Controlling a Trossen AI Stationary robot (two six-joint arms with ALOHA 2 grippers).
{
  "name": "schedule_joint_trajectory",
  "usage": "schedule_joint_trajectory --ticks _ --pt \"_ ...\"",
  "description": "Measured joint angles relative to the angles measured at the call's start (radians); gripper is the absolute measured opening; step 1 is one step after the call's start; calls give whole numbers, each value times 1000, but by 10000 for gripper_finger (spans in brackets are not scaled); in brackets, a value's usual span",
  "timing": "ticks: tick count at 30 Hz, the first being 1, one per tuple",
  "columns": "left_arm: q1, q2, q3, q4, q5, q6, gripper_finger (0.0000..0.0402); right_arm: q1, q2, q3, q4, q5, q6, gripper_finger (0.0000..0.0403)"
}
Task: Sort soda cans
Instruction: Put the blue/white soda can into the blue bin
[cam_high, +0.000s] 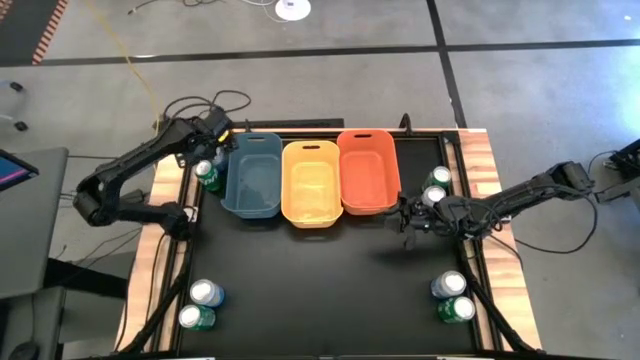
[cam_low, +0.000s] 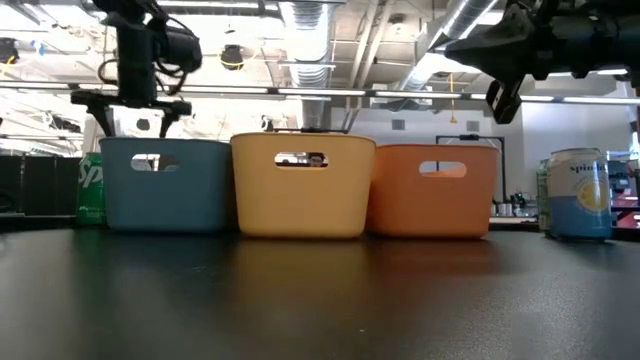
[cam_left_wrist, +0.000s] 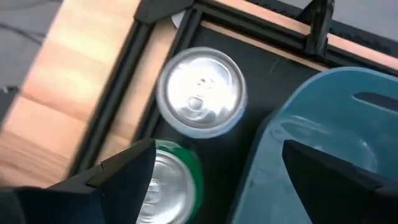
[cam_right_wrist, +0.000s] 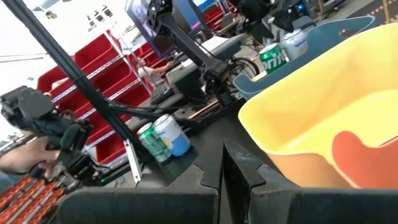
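Along the tabletop's (cam_high: 320, 290) far edge stand a blue bin (cam_high: 254, 175), a yellow bin (cam_high: 310, 183) and an orange bin (cam_high: 368, 170). At the far-left corner the left gripper (cam_high: 208, 150) hangs with jaws wide over two soda cans (cam_high: 208, 176) beside the blue bin. Near the right edge the right gripper (cam_high: 408, 213) hovers with jaws closed and empty, with more cans in pairs at the other corners.

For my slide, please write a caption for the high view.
Both arms hover near blue bin, yellow bin and orange bin; cans wait at the corners.

White "Sp" lettering, rest hidden by blue bin (cam_low: 165, 185), on green can (cam_low: 90, 187), partial "Spin…" wording on pale blue can (cam_low: 581, 193), "Sprite"-like white script, partly legible, on green can at far table edge (cam_right_wrist: 272, 58)
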Motion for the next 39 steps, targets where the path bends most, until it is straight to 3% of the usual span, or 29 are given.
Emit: schedule_joint_trajectory --ticks 8,25,39 --pt "-6 74 1 49 20 -69 348 7 0 0 -3 -4 -2 33" --pt "1 63 2 -45 -94 -258 348 8 0 0 -27 -6 -46 33" --pt "17 67 2 2 -157 -320 348 8 0 0 -4 -5 -46 33"
